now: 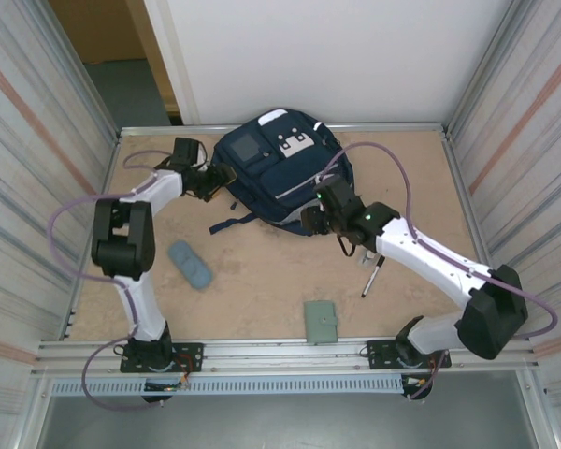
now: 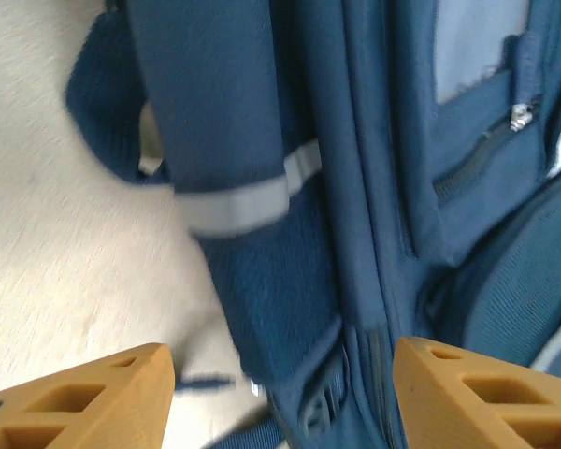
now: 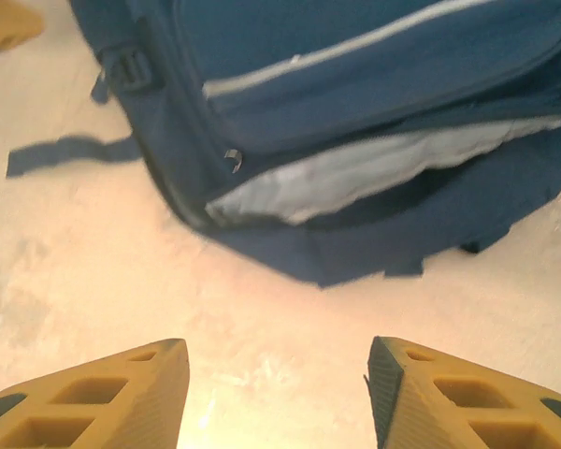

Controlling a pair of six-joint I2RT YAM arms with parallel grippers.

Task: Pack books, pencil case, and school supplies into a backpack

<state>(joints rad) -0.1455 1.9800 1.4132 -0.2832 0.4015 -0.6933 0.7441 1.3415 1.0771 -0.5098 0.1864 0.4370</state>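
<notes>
The navy backpack lies at the back middle of the table, its near opening gaping on pale lining. My left gripper is at its left side, jaws part open, with blurred blue fabric and a strap close ahead of the fingertips. My right gripper hovers open over bare table just short of the bag's near edge. The slate-blue pencil case lies left of centre. A black marker and a grey-green booklet lie nearer the front. The books are out of view.
A loose backpack strap trails onto the table at the bag's left. Corrugated walls close in both sides, and a metal rail runs along the front edge by the arm bases.
</notes>
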